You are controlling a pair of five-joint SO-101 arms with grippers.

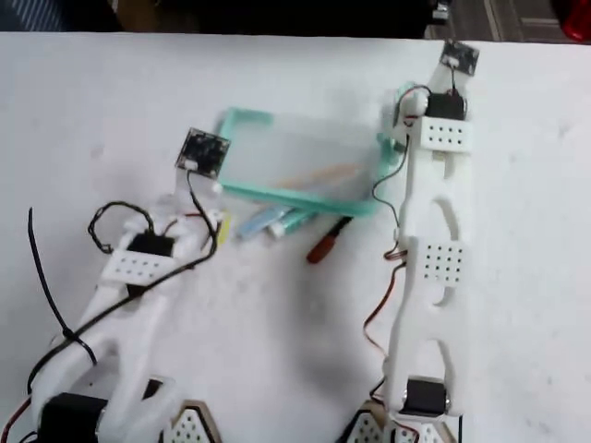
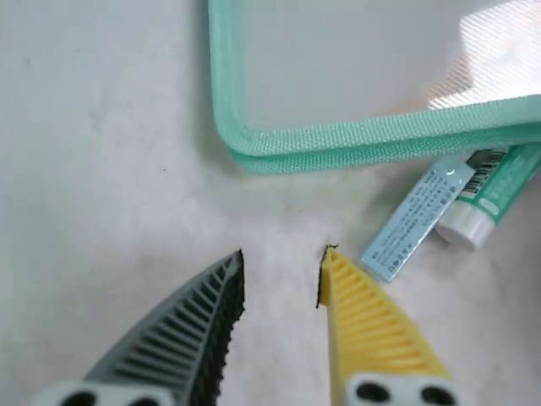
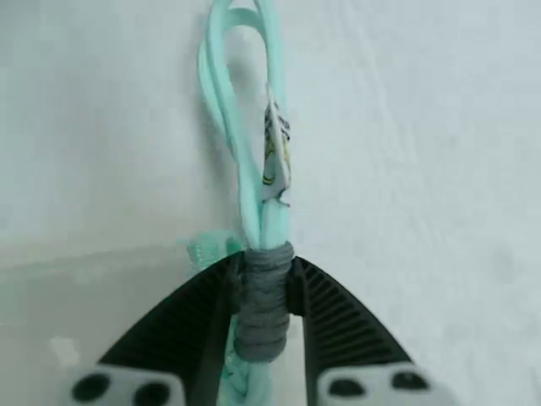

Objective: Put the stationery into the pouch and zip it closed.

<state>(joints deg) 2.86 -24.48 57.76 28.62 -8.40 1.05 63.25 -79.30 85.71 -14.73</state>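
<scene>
Flat rectangular pouch [image 1: 245, 118]: translucent panel edged in mint woven tape, long axis running across the white table [image 1: 517, 277]. The right gripper [image 3: 264, 283], with ribbed black fingers, is clamped on the grey-wrapped base of the mint cord loop [image 3: 241, 127] at the pouch's end. The left gripper [image 2: 281, 258], with one grey and one yellow serrated finger, stands parted and empty near the opposite rounded corner. A pale-blue tube [image 2: 410, 222], a white-and-green stick [image 2: 494, 199] and a red pen [image 1: 327, 243] lie outside, beside the pouch's long edge, the pen aslant.

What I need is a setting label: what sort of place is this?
Likely a robotics workbench: a white table, two arms side by side, a mint pouch and stationery.
</scene>
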